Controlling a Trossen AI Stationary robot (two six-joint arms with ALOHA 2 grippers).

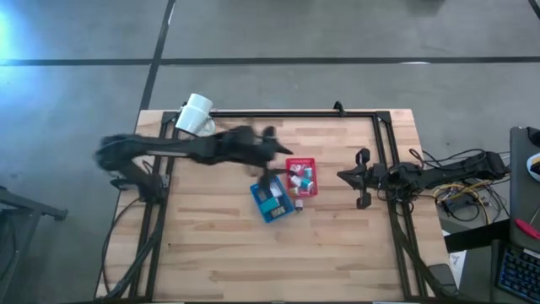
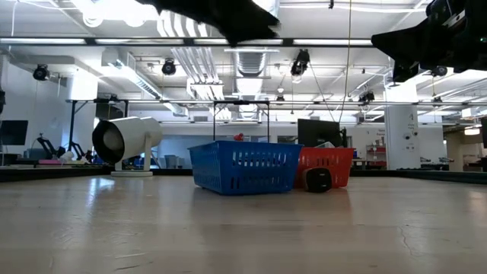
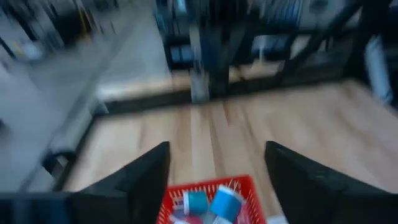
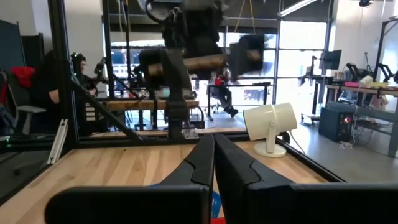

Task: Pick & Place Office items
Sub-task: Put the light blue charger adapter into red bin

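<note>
The office items are small white, teal and red pieces lying in a red tray (image 1: 301, 177), with more in a blue tray (image 1: 272, 201) beside it at mid-table. My left gripper (image 1: 274, 160) hovers open above the red tray's far-left side. In the left wrist view its fingers (image 3: 149, 177) stand wide apart with nothing between them, and teal pieces (image 3: 224, 202) show in the red tray (image 3: 186, 186) below. My right gripper (image 1: 342, 176) waits shut to the right of the trays, off the table; its fingers (image 4: 213, 140) are closed together.
A large white cylinder on a stand sits at the table's far left corner. A small dark block (image 2: 317, 180) sits on the table in front of the red tray (image 2: 327, 166), next to the blue tray (image 2: 243, 167). A black frame borders the table (image 1: 287, 113).
</note>
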